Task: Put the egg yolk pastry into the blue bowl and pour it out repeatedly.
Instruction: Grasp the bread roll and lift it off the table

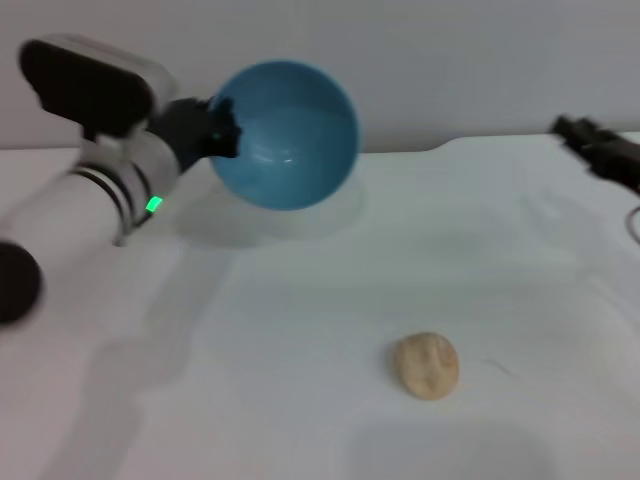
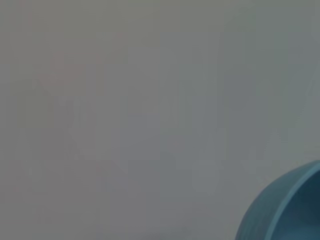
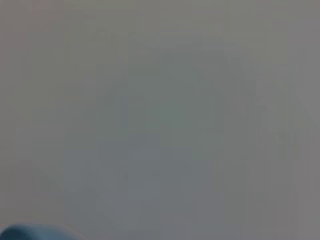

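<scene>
Two things matter on the white tabletop (image 1: 300, 400): the blue bowl (image 1: 290, 135) and the egg yolk pastry (image 1: 426, 366). The left claw (image 1: 222, 127) has closed on the bowl's rim and holds it lifted over the far left part of the tabletop, tipped on its side so the empty inside faces toward the robot. A slice of that same bowl (image 2: 285, 207) shows at the corner of the left wrist view.

The pastry lies alone on the near part of the tabletop, right of centre, well apart from the bowl and touching nothing else. It is a rounded lump, slightly taller than wide as seen from the head, with no strong long axis, so approach direction should matter little for a pinch.

The right claw (image 1: 600, 150) rests at the far right edge, and whether it is open cannot be told. From the pastry, the bowl lies away and to the left, while the right claw lies away and to the right. With the left arm occupied by the bowl, the right arm looks the likelier one to fetch the pastry, reaching toward the robot and inward. The bowl would first need turning upright to receive it.
</scene>
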`<state>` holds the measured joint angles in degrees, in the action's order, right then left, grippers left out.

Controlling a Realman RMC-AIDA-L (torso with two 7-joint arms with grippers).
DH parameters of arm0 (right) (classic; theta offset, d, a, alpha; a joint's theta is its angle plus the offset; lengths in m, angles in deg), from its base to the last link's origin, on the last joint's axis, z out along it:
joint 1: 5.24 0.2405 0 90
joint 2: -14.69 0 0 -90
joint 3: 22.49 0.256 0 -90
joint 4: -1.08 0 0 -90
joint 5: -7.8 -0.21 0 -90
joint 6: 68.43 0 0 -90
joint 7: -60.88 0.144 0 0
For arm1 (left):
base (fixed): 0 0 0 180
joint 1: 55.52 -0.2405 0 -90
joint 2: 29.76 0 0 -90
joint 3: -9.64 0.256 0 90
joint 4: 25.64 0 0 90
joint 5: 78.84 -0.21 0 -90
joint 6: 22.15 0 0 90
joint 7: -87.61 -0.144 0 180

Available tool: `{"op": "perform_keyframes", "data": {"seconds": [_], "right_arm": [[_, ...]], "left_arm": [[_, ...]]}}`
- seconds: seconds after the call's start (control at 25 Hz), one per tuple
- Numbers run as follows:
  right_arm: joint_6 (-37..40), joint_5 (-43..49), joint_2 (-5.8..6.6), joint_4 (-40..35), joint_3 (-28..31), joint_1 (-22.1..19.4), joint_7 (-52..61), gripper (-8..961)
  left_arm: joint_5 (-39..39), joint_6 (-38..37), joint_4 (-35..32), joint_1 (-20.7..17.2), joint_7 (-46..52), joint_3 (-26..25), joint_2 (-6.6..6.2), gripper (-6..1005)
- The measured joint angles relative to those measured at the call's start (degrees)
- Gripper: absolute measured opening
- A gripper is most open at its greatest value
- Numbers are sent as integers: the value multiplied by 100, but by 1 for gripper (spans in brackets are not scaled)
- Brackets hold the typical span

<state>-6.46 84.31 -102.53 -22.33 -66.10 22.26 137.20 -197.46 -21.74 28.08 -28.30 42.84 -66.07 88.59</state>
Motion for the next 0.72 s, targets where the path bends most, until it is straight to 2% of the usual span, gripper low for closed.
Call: {"op": "perform_keyframes", "data": {"seconds": [0.04,0.08,0.12,0.16,0.24,0.28,0.36,0.48,0.56,0.6,0.64,0.72], "right_arm": [[-3,186,16,-4,-97,72,50,383],[-13,596,52,-47,-278,228,297,383],[-9,811,65,-101,-344,289,530,383],[-9,811,65,-101,-344,289,530,383],[28,1338,88,-333,-508,424,1096,383],[59,1644,91,-486,-603,486,1395,383],[126,2338,92,-852,-837,588,2022,383],[292,3561,61,-1442,-1160,777,3149,383],[494,4338,36,-1741,-1255,939,3770,382],[616,4598,33,-1816,-1265,1006,3948,382],[760,4864,31,-1894,-1276,1099,4124,382],[1059,5331,30,-1999,-1289,1279,4337,382]], "left_arm": [[0,419,-63,55,4,-320,-1,12],[-13,1426,-301,231,43,-1121,-18,12],[-13,1426,-301,231,43,-1121,-18,12],[-25,1723,-388,290,53,-1346,-31,12],[-109,2664,-713,509,84,-2106,-80,12],[-155,2876,-775,553,87,-2282,-85,12],[-503,3689,-943,685,204,-3031,-104,12],[-1337,4453,-912,752,825,-3517,-123,11],[-2036,4945,-894,827,1477,-3638,-184,11],[-2036,4945,-894,827,1477,-3638,-184,11],[-2774,5434,-856,883,2117,-3673,-231,11],[-3012,5622,-789,866,2278,-3680,-213,12]]}}
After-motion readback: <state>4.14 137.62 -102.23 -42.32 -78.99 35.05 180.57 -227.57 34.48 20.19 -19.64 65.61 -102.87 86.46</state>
